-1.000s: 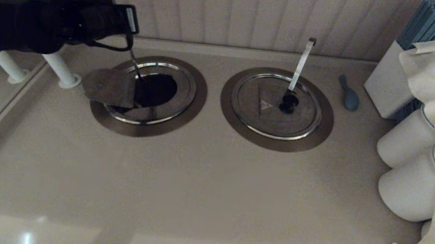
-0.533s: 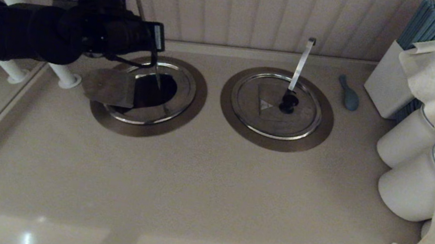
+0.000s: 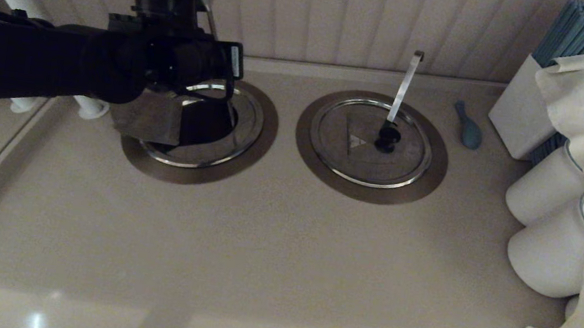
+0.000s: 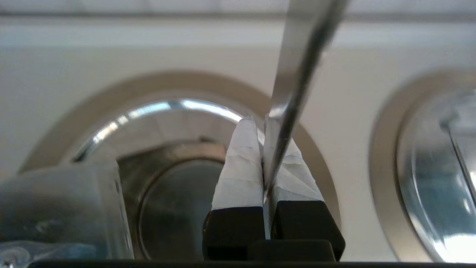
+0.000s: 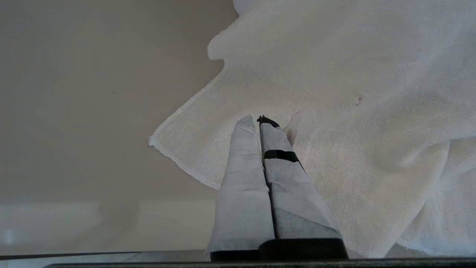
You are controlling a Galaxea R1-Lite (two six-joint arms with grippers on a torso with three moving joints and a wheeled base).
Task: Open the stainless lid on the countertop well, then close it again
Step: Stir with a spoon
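While the left gripper pinches the slim utensil handle, the stainless lid lies folded open over the far-left countertop well; next, closing needs lowering the flap.

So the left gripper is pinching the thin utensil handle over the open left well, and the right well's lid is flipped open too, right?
Not quite. In the head view the twin lid on the right well lies flat and closed. The rest holds: the left gripper is shut on the utensil handle above the open countertop well.
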